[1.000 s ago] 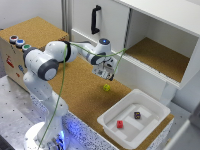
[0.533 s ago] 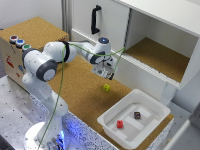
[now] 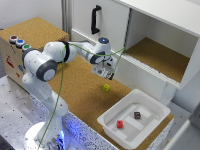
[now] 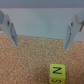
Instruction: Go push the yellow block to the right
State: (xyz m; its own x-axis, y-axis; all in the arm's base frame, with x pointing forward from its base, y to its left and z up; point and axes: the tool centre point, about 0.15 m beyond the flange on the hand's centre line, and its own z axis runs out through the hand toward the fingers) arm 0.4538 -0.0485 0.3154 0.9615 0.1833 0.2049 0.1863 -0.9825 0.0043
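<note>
Cataloguing from the yellow block [image 3: 106,87] outward: we find it lying alone on the cork surface [image 3: 80,95], apart from everything else, with dark markings on its upper face that the wrist view lets us read as an N. At about 11 o'clock from it in the exterior view, raised above the cork, hangs the end effector [image 3: 106,73]; its fingers [image 4: 11,31] are spread wide with nothing between them, and the block [image 4: 56,73] sits clear of both. At about 4 o'clock from the block stands a white tray [image 3: 110,120] holding a red block [image 3: 120,124] and a dark brown block [image 3: 137,115].

Step in hand, as we judge it: approach, contact not yet made. The next move calls for lowering beside the block on the side opposite the push direction, then sweeping across.

Hard to make out: the fingertips in the exterior view, and the block's lower edge, cut off in the wrist view.
</note>
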